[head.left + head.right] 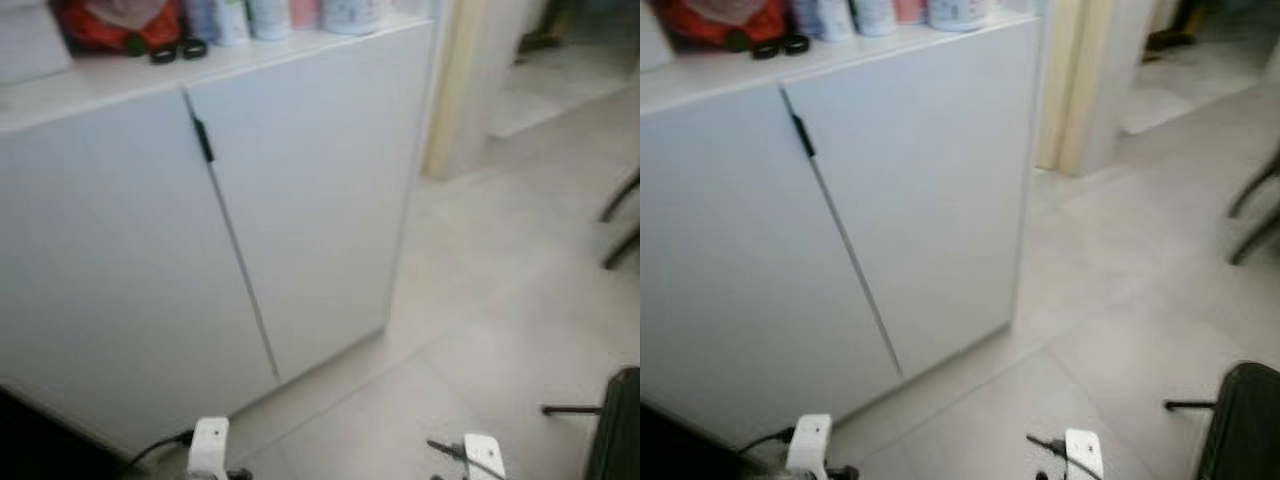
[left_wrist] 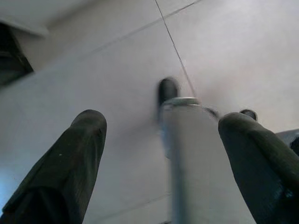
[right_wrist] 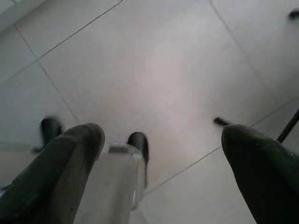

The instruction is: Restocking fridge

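Observation:
A white two-door cabinet (image 1: 300,190) with a small black handle (image 1: 203,139) at the door seam stands ahead on my left, both doors closed. Several pale bottles or cans (image 1: 270,17) and a red item (image 1: 115,22) sit blurred on its top. My left gripper (image 2: 164,122) hangs open over the tiled floor, with nothing between its fingers. My right gripper (image 3: 163,134) is open too, also pointing down at the floor and holding nothing. The white ends of both arms (image 1: 208,445) show at the bottom of the head views.
Light grey tiled floor (image 1: 500,300) stretches to the right of the cabinet toward a doorway (image 1: 560,70). Dark chair legs (image 1: 620,215) stand at the right edge. A black chair (image 1: 615,430) sits at the bottom right. My own leg and foot (image 2: 187,154) show in the wrist views.

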Controlling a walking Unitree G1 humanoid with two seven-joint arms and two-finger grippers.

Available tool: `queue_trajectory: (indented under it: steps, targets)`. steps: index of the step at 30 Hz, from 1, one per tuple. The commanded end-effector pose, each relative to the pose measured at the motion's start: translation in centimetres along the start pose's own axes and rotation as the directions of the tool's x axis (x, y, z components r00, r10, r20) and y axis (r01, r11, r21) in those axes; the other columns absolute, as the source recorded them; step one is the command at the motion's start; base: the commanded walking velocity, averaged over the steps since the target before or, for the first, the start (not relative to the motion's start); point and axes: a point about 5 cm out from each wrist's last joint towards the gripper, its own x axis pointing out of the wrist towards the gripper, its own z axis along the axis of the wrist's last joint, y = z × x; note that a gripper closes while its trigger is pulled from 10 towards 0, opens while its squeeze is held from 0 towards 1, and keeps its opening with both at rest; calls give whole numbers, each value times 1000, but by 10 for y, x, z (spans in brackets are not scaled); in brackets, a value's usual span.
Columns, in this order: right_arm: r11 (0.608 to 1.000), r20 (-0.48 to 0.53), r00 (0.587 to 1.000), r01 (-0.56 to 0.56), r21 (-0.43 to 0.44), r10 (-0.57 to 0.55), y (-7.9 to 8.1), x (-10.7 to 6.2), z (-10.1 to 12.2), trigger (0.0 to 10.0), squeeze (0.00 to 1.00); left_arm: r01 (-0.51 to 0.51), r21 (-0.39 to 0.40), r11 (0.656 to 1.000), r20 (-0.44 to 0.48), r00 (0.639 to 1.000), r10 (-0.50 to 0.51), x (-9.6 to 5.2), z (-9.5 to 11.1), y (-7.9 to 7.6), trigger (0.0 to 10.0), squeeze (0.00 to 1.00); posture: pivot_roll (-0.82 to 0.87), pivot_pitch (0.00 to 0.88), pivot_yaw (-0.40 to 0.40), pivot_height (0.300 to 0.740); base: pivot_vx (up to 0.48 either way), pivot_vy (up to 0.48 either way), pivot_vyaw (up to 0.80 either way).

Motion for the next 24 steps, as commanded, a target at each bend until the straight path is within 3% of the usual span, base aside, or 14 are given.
queue_trajectory:
  steps: [1, 14, 24]
  targets:
    - [1000, 1, 1000, -16, 1, 16, 7, 1, 2, 10000, 0, -29, -9, 1000, 4, 1000, 29, -1, 0, 8, 10000, 0, -174, 0, 22, 740, 0, 0, 800]
    - [1000, 0, 1000, -13, 5, 13, 7, 1, 2, 10000, 0, -33, -30, 999, 19, 999, 33, -1, 1, 8, 10000, 0, -173, 0, 19, 740, 0, 0, 785]
    - [999, 4, 1000, -9, 49, 9, 7, 1, 1, 10000, 0, -42, -31, 999, 19, 999, 43, -1, 2, 9, 10000, 0, -170, 0, 20, 740, 0, 0, 0]
